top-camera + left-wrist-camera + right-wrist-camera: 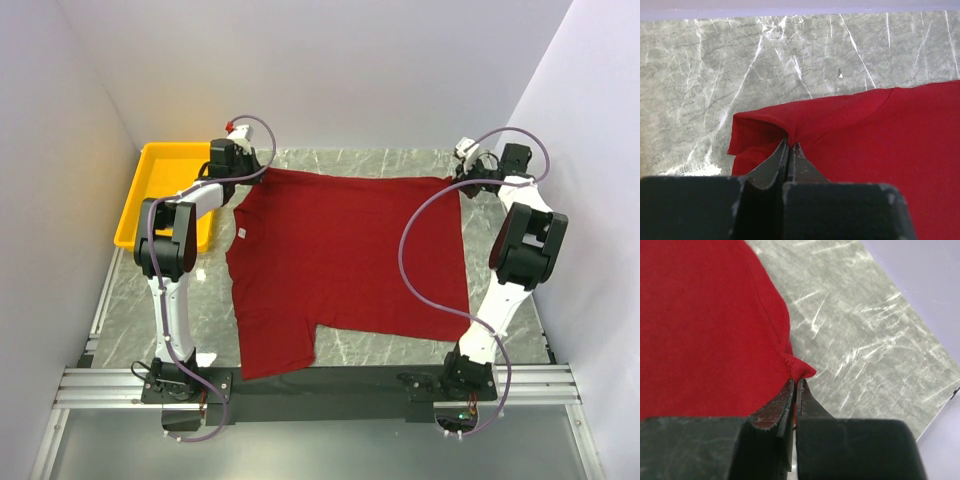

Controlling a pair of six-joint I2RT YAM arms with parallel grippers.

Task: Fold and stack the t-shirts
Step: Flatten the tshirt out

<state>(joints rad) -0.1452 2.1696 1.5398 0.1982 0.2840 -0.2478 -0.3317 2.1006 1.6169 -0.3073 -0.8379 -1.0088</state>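
Black fingers (771, 167) fill the bottom of each wrist view. On the left wrist camera the left claw (790, 146) is pressed together on a pucker of the dark red t-shirt (880, 150). Just left of its tips, the edge of the cloth curls up and over into a small flap. On the right wrist camera the right claw (795, 382) is likewise clamped on the shirt. It pinches a corner so that a little red point of cloth sticks out past the tips, over the grey marbled surface (865, 340).

Neither wrist view shows how the garment lies as a whole; the overhead camera does. From there the t-shirt lies spread flat across the middle of the surface, turned sideways. Its neck opening is toward the left arm (175, 240), with the white neck label (243, 235) showing, and one short sleeve reaches toward the near edge. The two claws hold its far corners, and the far edge runs nearly straight between them.

Only the overhead view shows a yellow tray (150, 200) at the far left of the surface, just beside the left arm and apart from the shirt. It also shows a purple cable (405, 255) looping from the right arm (525, 240) above the shirt's right side. From that height the claw tips are too small to judge.
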